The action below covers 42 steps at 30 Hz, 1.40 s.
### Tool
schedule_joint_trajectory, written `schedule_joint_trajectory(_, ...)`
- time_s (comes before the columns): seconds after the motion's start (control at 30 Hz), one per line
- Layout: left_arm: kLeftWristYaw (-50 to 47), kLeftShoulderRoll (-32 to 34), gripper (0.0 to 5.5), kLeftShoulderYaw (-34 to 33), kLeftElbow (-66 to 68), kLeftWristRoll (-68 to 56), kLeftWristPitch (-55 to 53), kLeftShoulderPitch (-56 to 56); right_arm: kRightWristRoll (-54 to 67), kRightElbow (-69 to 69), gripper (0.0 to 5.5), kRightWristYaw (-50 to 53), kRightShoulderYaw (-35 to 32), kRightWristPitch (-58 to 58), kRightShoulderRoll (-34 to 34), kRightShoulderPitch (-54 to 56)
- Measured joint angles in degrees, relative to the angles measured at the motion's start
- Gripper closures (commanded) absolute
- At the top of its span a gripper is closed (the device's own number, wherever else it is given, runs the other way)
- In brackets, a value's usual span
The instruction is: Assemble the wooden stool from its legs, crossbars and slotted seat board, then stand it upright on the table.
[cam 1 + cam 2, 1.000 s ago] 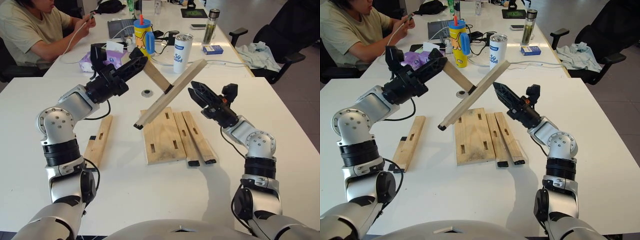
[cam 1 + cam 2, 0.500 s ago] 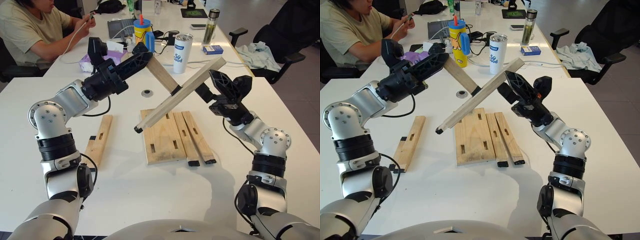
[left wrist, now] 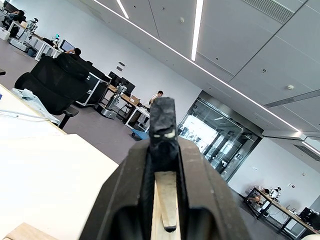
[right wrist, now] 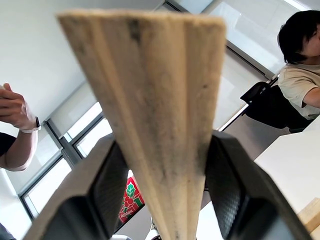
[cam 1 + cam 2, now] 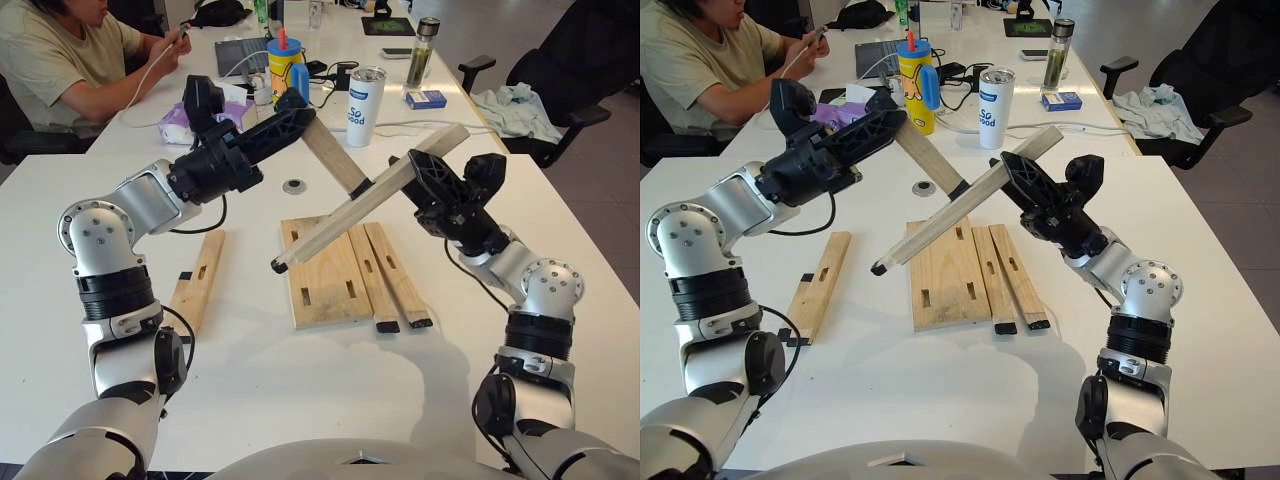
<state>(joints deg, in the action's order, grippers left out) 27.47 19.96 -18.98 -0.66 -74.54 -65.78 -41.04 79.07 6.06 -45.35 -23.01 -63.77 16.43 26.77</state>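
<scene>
Leg (image 5: 340, 222) of pale wood, black-capped foot, right claw (image 5: 428, 172) clamped around it, left claw (image 5: 292, 110) gripping its crossbar (image 5: 335, 160)

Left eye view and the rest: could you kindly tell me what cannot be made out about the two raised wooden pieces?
In the eye views:
- Where crossbar meets long leg: too small to tell whether it is seated.
- Crossbar's held stretch: hidden inside the left gripper.
- Long leg's gripped stretch: covered by the right gripper.
- Far edge of seat board: behind the long leg.

White tables (image 5: 300, 400) stand in an open office with black chairs (image 5: 590, 50), strip ceiling lights (image 3: 197, 25) and glass partitions (image 3: 205, 135).
</scene>
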Motion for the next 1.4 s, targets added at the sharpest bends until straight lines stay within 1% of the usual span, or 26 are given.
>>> schedule_joint_trajectory(0.1,0.00,-0.03,5.09,0.41,-0.06,0.61,0.97,-0.05,0.00,-0.01,3.39,-0.17,0.48,0.37,0.09,-0.14)
schedule_joint_trajectory(0.13,0.45,0.03,4.73,0.79,-0.31,1.24,1.73,-0.07,-0.02,0.00,3.39,-0.26,0.63,0.59,0.12,-0.15)
schedule_joint_trajectory(0.23,0.71,0.29,4.30,1.29,-1.04,2.95,3.94,-0.28,-0.01,0.00,3.43,-0.45,1.16,0.47,0.31,-0.24)
schedule_joint_trajectory(0.4,-0.40,0.17,3.56,0.30,-0.56,2.09,4.73,-0.46,0.09,0.00,3.43,-0.73,1.30,0.41,0.32,-0.29)
schedule_joint_trajectory(0.43,-0.80,0.01,3.34,-0.27,-0.24,1.27,4.93,-0.58,0.09,0.02,3.43,-0.80,1.30,0.41,0.34,-0.29)
schedule_joint_trajectory(0.6,-4.08,-0.29,2.60,-4.36,0.42,-2.54,7.24,-2.03,0.05,0.79,3.43,-0.93,1.25,0.45,0.75,-0.28)
schedule_joint_trajectory(0.7,-5.69,0.71,2.14,-6.69,0.42,-3.70,8.53,-2.01,-1.26,1.09,3.44,-0.94,1.24,1.54,1.27,-0.28)
schedule_joint_trajectory(0.8,-5.76,3.90,2.02,-9.72,1.27,-2.83,11.36,-1.87,-2.77,0.66,3.44,-1.05,0.85,3.81,2.58,-0.45)
schedule_joint_trajectory(0.87,-3.52,7.62,2.02,-9.68,1.63,1.51,13.23,0.40,-5.60,-1.70,3.44,-1.79,0.80,6.55,3.53,-1.87)
schedule_joint_trajectory(0.93,-0.92,10.03,2.02,-8.76,0.84,5.11,13.98,5.26,-7.32,-2.66,3.44,-3.44,0.56,7.96,5.61,-3.79)
schedule_joint_trajectory(0.97,1.43,10.99,2.02,-6.84,-1.26,7.62,14.03,10.25,-7.44,-1.35,3.44,-5.19,-1.18,7.97,7.64,-4.27)
schedule_joint_trajectory(1.0,2.53,11.14,2.02,-5.41,-2.62,8.98,14.20,12.45,-7.21,-0.29,3.44,-5.60,-1.99,8.06,8.70,-4.00)
schedule_joint_trajectory(1.07,7.06,12.88,2.02,2.17,-9.55,14.69,15.70,18.87,-6.81,4.44,3.44,-6.82,-5.29,8.79,12.33,-2.51)
schedule_joint_trajectory(1.1,9.81,13.52,2.02,7.86,-14.13,18.76,17.15,22.25,-7.34,7.24,3.44,-7.56,-6.72,10.05,14.62,-0.96)
schedule_joint_trajectory(1.17,12.39,13.72,2.02,15.83,-19.10,24.55,20.27,25.71,-9.69,10.63,3.44,-9.26,-7.42,12.15,17.70,1.70)
schedule_joint_trajectory(1.27,15.11,14.07,2.02,30.46,-22.70,39.96,30.64,29.75,-13.79,18.53,3.44,-11.04,-6.29,14.01,20.25,7.93)
schedule_joint_trajectory(1.33,15.27,14.38,2.02,36.87,-21.62,49.32,36.99,31.05,-17.11,21.40,3.44,-12.92,-4.07,16.10,20.26,10.27)
schedule_joint_trajectory(1.4,15.06,14.54,2.02,43.29,-17.89,59.20,43.23,31.17,-21.88,21.66,3.44,-16.51,0.03,18.89,20.10,10.70)
